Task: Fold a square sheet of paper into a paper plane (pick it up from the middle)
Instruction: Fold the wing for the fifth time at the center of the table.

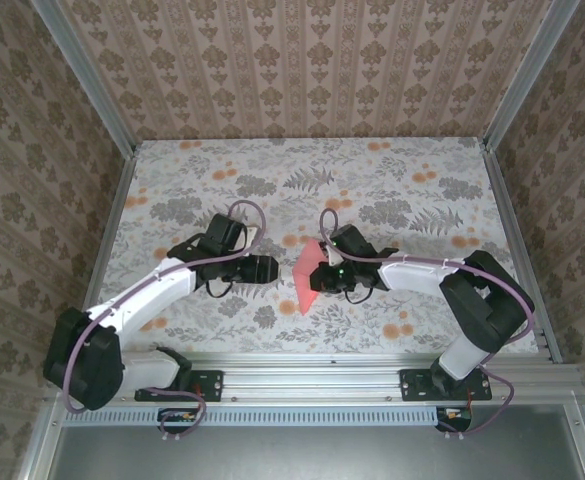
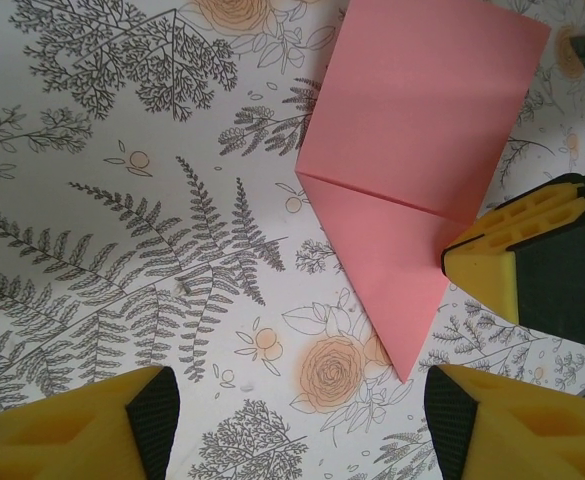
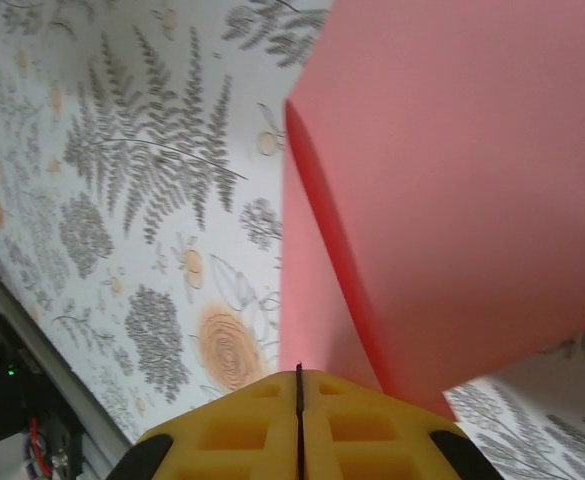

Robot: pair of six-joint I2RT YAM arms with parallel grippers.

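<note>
- Right gripper [image 3: 299, 385] was clenched tight, with its two yellow fingers [image 3: 222, 430] pressed together and just a thin line between them.
- It pinched the paper [image 3: 452, 200] at one edge, and the pink paper rose up right from the finger tips.
- From above, the paper [image 1: 312, 272] sat near the middle of the table [image 1: 422, 160], a little toward the near side.
- It was already folded. One crease ran across it, and past the crease it narrowed to a sharp point.
- Part of it lay flat on the table, and the part by the pinch stood up off the table.
- Left gripper [image 2: 292, 430] hung over the table, a bit left of the middle, with its fingers spread wide and nothing between them.
- In the left wrist view, the sharp point of the paper lay on the table close to one of those spread fingers. I could not tell if they touched.
- Grey ferns and orange flowers were printed all over the table.
</note>
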